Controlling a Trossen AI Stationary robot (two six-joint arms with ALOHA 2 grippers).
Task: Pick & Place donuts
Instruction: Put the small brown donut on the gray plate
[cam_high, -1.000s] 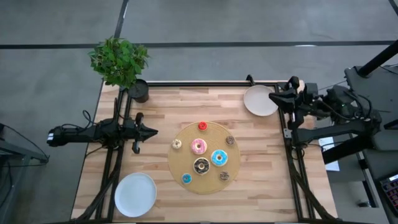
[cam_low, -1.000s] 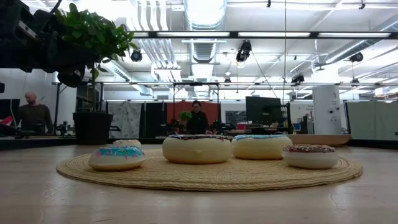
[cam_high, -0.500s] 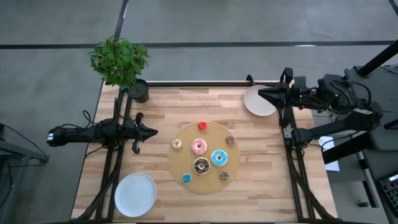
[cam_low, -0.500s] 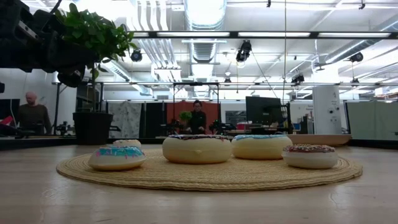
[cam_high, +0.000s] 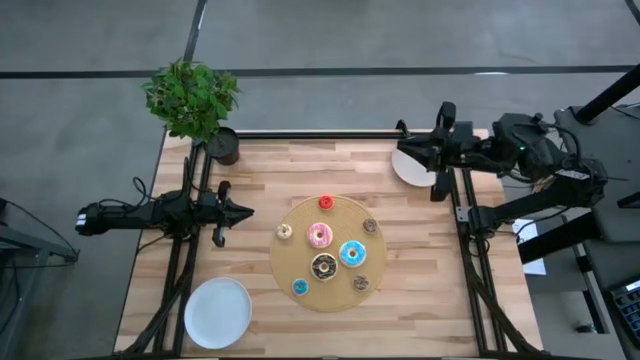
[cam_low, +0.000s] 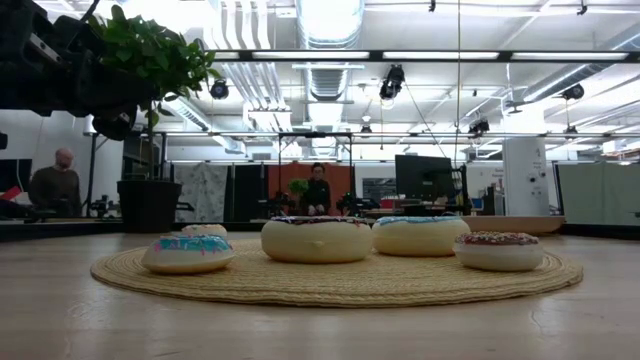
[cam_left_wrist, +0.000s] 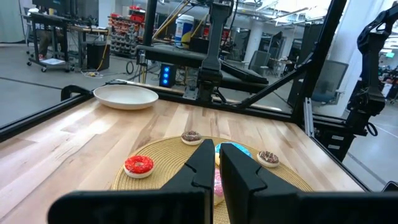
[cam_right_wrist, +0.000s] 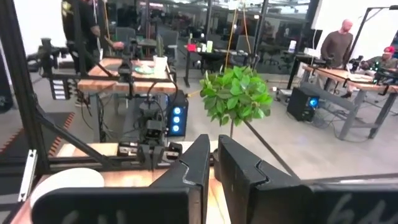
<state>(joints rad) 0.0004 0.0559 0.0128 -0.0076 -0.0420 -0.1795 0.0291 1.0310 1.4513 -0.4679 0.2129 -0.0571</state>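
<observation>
Overhead, right end effector closed, empty, above white plate; left end effector closed, empty.

The left arm lay stretched level from the table's left edge, its tool pointing inward, fingers nearly closed. The right arm reached from the right side over the far right corner, its tool aimed leftward, apparently held above the surface, fingers close together.

Closed right gripper faces potted plant.
</observation>
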